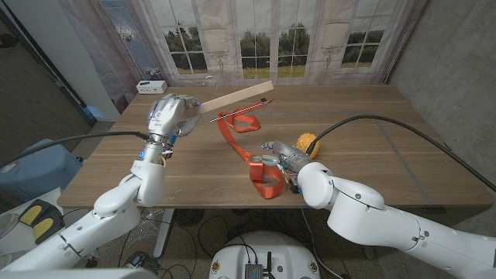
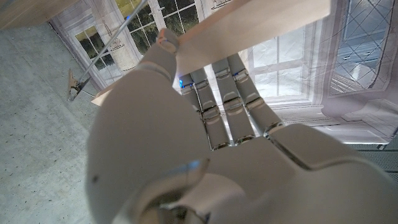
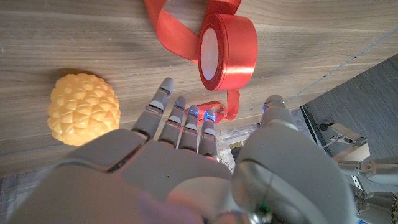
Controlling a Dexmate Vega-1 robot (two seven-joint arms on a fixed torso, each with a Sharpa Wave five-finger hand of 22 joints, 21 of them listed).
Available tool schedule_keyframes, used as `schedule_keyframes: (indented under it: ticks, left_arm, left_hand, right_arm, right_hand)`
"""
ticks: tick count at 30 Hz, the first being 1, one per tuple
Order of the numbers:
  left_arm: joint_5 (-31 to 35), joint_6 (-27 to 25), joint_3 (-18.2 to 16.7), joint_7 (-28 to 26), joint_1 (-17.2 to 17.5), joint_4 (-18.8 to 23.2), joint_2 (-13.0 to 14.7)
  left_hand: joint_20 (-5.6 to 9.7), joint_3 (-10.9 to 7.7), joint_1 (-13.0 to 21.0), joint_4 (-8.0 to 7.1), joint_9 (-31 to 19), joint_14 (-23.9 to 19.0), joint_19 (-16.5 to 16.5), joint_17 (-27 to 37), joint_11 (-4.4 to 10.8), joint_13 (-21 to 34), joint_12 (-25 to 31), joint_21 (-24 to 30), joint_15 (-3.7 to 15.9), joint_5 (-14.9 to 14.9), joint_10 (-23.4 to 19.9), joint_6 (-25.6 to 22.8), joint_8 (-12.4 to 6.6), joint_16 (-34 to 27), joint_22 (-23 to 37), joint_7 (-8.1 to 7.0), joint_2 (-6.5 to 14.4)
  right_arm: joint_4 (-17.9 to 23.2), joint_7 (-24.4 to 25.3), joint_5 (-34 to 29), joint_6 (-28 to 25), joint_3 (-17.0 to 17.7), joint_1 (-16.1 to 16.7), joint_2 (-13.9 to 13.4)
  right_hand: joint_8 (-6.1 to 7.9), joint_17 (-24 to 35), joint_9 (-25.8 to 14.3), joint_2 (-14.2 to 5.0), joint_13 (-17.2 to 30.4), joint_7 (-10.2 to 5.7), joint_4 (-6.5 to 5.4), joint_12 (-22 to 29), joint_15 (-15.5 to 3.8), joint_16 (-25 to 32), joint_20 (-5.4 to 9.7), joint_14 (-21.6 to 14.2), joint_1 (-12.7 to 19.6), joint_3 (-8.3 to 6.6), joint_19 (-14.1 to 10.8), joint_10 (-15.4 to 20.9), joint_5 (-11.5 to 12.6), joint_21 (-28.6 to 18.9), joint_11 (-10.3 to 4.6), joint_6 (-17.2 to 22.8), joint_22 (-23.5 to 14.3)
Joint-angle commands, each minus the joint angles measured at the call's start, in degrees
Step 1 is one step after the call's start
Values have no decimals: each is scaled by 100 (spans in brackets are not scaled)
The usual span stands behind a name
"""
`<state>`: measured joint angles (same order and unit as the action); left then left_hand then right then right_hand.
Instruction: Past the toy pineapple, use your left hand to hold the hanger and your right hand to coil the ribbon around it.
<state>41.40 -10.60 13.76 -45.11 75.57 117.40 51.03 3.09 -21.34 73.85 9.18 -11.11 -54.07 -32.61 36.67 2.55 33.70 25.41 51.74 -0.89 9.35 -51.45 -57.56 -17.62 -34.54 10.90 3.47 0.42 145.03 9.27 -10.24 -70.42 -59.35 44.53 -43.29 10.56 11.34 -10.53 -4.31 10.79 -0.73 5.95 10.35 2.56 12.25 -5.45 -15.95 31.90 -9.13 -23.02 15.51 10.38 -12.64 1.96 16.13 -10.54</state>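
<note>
Wooden hanger [image 1: 236,97]: held clear of the tabletop [image 1: 372,132] by the left hand [image 1: 172,116], its pale bar slanting up toward the window side. In the left wrist view the fingers [image 2: 233,93] wrap the bar [image 2: 261,25] with the thumb on its near edge; a metal hook [image 2: 102,56] shows beyond.

Red ribbon [image 1: 242,128]: loose loops lie on the tabletop from just below the hanger's far end down toward the near edge. No strand rises to the bar.

Ribbon spool [image 3: 227,50]: lies on the tabletop beside the loose strands, just ahead of the right hand's fingertips [image 3: 186,115].

Right hand [image 1: 279,159]: low over the tabletop near its front edge, fingers partly extended. A small loop of ribbon [image 3: 217,111] lies on the tabletop beyond the fingers.

Toy pineapple [image 1: 308,144]: yellow, bumpy, resting on the tabletop just beside the right hand, on its outer side.

White box [image 1: 151,86]: far left corner of the tabletop, by the curtain.
</note>
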Motion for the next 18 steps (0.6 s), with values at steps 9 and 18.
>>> schedule_keyframes:
  ticks: [9,18]
  left_arm:
    - [-97,168,-155,-131,73,-152,-52]
    - [-99,149,-180,-143,109,-160,-84]
  left_hand:
    - [264,-12,783,-22,-314,-936,19,45,41,24,-22,72,1415,52,-112,-254,-18,26,7,-18,808]
    - [270,-12,786,-21,-317,-952,39,76,60,42,-41,117,1416,51,-124,-263,-15,49,1,-13,808]
  right_arm:
    - [-383,341,729,-957,-1135,-1384,551]
    - [-620,528,1543,-957,-1394,-1902,648]
  right_hand:
    - [-15,38,-22,-14,31,-22,-50,21,35,12,-34,-46,-142,46,-15,-52,10,-7,3,-45,-14]
    - [-4,43,-23,37,36,5,-114,67,43,65,-57,-211,-323,132,-218,25,11,-68,82,-105,-7]
